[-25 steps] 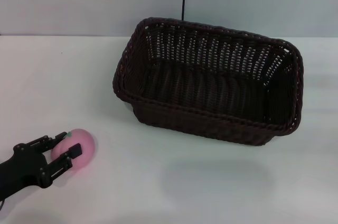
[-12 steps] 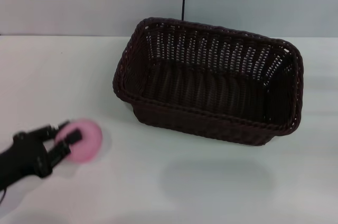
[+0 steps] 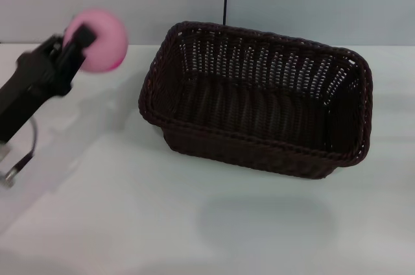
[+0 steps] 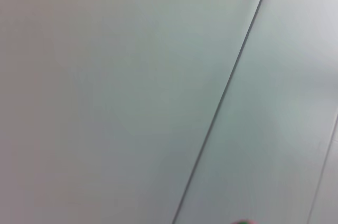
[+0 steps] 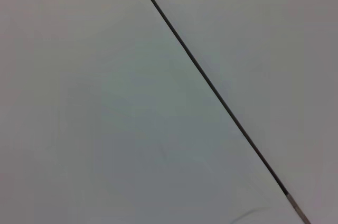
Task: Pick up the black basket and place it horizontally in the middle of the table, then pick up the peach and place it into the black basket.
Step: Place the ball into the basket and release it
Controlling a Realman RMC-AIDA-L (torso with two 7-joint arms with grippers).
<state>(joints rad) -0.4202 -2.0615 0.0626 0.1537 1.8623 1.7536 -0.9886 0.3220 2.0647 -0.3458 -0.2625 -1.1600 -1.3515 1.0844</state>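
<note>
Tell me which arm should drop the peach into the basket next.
The left. Its gripper already holds the peach, raised above the table just left of the basket. The right arm is not visible in the head view.

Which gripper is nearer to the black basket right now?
Left. The left gripper holds the peach raised beside the black basket, on its left. The right gripper shows in no view.

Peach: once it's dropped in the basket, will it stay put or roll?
The peach looks round and smooth, so it would probably roll on landing. The basket has tall woven walls all round, which should contain it. Held up by the left gripper alone, it seems light.
</note>
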